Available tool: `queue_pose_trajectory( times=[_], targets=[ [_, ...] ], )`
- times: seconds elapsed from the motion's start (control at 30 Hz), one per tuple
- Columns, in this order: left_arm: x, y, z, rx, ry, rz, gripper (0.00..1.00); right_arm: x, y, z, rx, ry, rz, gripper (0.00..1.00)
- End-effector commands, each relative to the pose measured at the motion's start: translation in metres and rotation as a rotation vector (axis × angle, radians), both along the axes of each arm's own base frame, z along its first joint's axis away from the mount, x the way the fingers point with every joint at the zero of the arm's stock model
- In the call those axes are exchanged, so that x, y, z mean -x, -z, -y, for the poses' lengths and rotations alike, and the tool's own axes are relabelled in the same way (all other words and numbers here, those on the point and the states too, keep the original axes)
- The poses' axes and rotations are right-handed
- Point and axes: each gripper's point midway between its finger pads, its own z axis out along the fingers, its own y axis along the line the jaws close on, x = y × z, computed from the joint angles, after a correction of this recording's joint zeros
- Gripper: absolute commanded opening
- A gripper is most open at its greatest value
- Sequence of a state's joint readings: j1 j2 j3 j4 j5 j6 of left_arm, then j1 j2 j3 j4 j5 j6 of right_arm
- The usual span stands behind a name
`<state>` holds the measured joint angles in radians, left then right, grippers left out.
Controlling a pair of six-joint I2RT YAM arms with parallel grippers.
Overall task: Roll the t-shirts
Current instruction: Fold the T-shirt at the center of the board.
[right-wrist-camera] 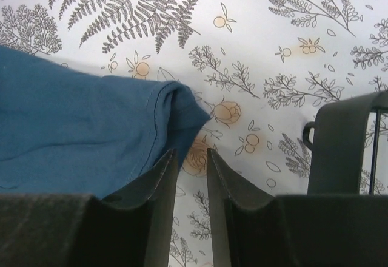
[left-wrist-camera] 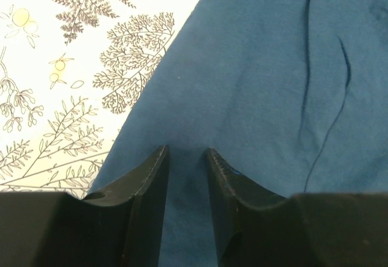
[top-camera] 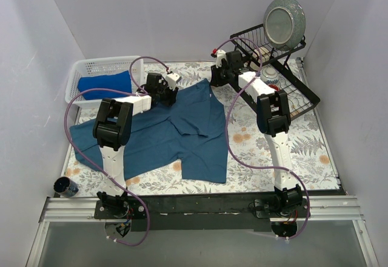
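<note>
The large dark-blue t-shirt point(top-camera: 182, 130) lies spread flat on the floral tablecloth. My left gripper point(top-camera: 165, 90) hovers over its far edge. In the left wrist view the gripper point(left-wrist-camera: 187, 150) is open by a narrow gap, with only flat cloth point(left-wrist-camera: 260, 85) below it. My right gripper point(top-camera: 217, 73) is at the shirt's far corner. In the right wrist view it point(right-wrist-camera: 191, 152) is open by a narrow gap and empty, just right of the folded corner point(right-wrist-camera: 182, 112). The royal-blue t-shirt point(top-camera: 106, 85) is a bundle in the white basket.
The white basket point(top-camera: 91, 67) stands at the back left. A black dish rack point(top-camera: 285, 91) with a plate point(top-camera: 284, 21) and a bowl point(top-camera: 270, 74) stands at the back right; its frame point(right-wrist-camera: 339, 139) shows close to my right gripper. A dark cup point(top-camera: 65, 187) sits at the front left.
</note>
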<state>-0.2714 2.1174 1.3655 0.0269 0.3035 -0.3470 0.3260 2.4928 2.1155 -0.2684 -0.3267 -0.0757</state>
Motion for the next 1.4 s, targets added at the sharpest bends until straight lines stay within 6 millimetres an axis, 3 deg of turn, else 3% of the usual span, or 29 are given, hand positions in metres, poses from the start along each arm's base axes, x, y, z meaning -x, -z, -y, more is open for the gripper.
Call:
queue_pose_trajectory(
  times=[0.0,0.07,0.1,0.2,0.27,0.3,0.33,0.37,0.4,0.47,0.57,0.77,0.93,1.03,1.17,1.27,1.3,1.37],
  targets=[
    [0.004,-0.054,0.005,0.068,0.037,0.055,0.32,0.005,-0.064,0.003,-0.058,-0.016,0.069,0.34],
    [0.009,-0.084,0.014,0.112,0.079,0.076,0.34,0.015,-0.081,-0.003,-0.09,-0.067,0.079,0.35],
    [0.021,-0.09,0.022,0.147,0.127,0.04,0.35,0.019,-0.09,-0.005,-0.103,-0.087,0.085,0.35],
    [0.051,-0.111,0.027,0.191,0.186,0.008,0.37,0.033,-0.091,-0.015,-0.131,-0.162,0.067,0.36],
    [0.089,-0.098,0.028,0.219,0.229,-0.086,0.38,0.041,-0.084,-0.02,-0.137,-0.201,0.057,0.35],
    [0.104,-0.11,0.028,0.234,0.245,-0.084,0.38,0.043,-0.081,-0.023,-0.139,-0.212,0.055,0.35],
    [0.124,-0.108,0.031,0.262,0.285,-0.131,0.38,0.046,-0.073,-0.028,-0.14,-0.232,0.042,0.35],
    [0.142,-0.098,0.033,0.27,0.302,-0.179,0.38,0.048,-0.069,-0.032,-0.144,-0.25,0.035,0.33],
    [0.154,-0.104,0.035,0.28,0.321,-0.182,0.38,0.048,-0.063,-0.036,-0.144,-0.256,0.027,0.32],
    [0.176,-0.099,0.045,0.303,0.358,-0.232,0.38,0.049,-0.058,-0.045,-0.159,-0.27,0.023,0.3],
    [0.193,-0.094,0.065,0.32,0.394,-0.285,0.38,0.049,-0.045,-0.057,-0.198,-0.263,-0.022,0.28],
    [0.206,-0.053,0.09,0.301,0.391,-0.392,0.37,0.039,-0.017,-0.069,-0.271,-0.187,-0.117,0.28],
    [0.213,-0.006,0.061,0.145,0.283,-0.438,0.36,0.033,0.008,-0.066,-0.268,-0.098,-0.18,0.28],
    [0.219,0.0,0.045,0.121,0.239,-0.463,0.35,0.032,0.02,-0.063,-0.257,-0.068,-0.202,0.28],
    [0.233,-0.01,0.038,0.132,0.238,-0.491,0.35,0.027,0.033,-0.056,-0.213,-0.024,-0.2,0.27],
    [0.241,-0.039,0.042,0.18,0.304,-0.431,0.36,0.024,0.04,-0.049,-0.185,0.006,-0.2,0.27],
    [0.235,-0.056,0.046,0.202,0.317,-0.357,0.38,0.025,0.043,-0.048,-0.181,0.007,-0.206,0.28],
    [0.224,-0.065,0.047,0.211,0.293,-0.302,0.46,0.028,0.045,-0.048,-0.186,-0.001,-0.219,0.28]
  ],
)
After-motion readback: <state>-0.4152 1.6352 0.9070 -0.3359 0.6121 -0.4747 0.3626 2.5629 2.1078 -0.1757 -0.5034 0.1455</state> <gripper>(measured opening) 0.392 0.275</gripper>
